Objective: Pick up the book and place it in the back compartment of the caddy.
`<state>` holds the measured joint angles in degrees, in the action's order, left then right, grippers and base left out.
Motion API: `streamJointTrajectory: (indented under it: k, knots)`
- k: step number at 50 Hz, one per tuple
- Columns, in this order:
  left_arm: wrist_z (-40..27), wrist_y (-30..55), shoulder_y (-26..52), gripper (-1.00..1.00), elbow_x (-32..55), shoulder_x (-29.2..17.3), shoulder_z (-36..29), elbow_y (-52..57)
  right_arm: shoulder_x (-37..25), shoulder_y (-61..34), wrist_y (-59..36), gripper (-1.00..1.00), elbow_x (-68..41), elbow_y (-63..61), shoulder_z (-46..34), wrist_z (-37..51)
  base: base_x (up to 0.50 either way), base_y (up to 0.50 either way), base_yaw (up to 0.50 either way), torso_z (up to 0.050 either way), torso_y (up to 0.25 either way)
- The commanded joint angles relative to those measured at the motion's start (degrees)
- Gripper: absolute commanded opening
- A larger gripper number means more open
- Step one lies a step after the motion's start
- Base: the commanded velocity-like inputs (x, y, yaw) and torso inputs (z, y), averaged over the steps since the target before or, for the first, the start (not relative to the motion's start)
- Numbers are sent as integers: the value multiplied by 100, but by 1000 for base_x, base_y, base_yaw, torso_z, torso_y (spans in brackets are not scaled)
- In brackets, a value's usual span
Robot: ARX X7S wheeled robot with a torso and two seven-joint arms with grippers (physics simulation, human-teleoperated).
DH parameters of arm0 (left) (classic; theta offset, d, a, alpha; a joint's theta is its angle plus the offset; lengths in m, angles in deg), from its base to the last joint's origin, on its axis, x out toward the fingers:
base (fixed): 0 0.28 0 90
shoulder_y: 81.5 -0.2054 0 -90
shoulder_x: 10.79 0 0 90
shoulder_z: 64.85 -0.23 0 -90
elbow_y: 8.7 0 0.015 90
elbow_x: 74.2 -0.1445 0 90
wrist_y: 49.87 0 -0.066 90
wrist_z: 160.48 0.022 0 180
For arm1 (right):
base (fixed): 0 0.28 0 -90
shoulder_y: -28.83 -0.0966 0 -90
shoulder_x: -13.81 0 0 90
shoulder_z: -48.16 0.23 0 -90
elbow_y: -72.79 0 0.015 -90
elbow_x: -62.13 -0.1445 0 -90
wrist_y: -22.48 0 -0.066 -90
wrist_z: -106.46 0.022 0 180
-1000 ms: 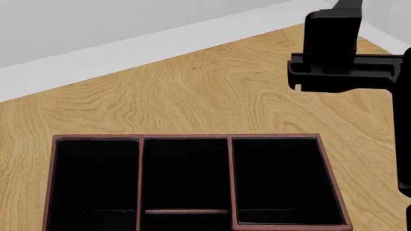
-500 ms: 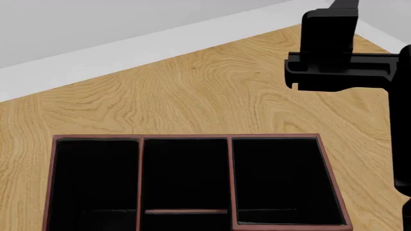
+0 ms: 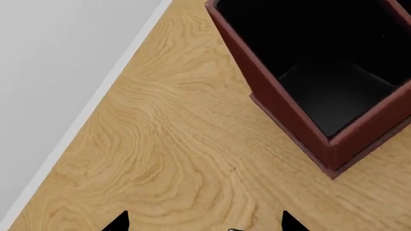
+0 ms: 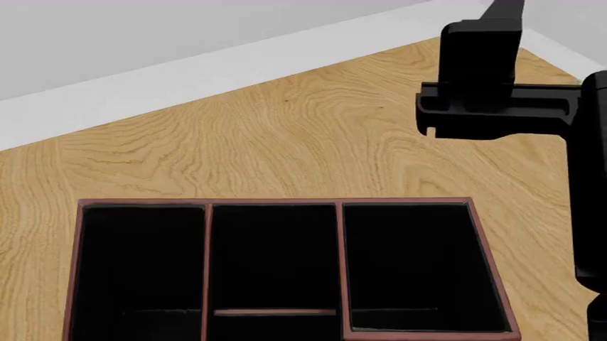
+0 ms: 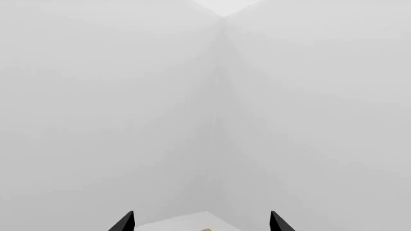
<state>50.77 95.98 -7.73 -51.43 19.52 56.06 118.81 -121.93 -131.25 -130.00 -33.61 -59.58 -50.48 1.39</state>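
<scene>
Only a dark edge of the book shows, at the bottom of the left wrist view between the finger tips, so how its long axis runs cannot be told. The right claw (image 5: pixel 201 222) is raised beyond the caddy's (image 4: pixel 406 203) back rim, its two dark tips spread wide with nothing between them, facing a blank pale wall corner. The left claw (image 3: pixel 204 222), equally spread and empty, hovers over the grained wooden worktop (image 3: pixel 167 159) just beside one corner of the dark red, black-lined, thin-divided caddy.
</scene>
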Motion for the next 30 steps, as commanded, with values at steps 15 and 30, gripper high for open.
streamJointTrajectory:
  k: [15,30]
  knots:
    - [13,-480,-743,100,-338,403,-336,-282,15,45,44,100,70,7,-79,-86,0,0,0,0,0]
    - [-77,-454,-547,100,-461,251,-526,-572,70,8,63,100,100,32,-165,-80,0,0,0,0,0]
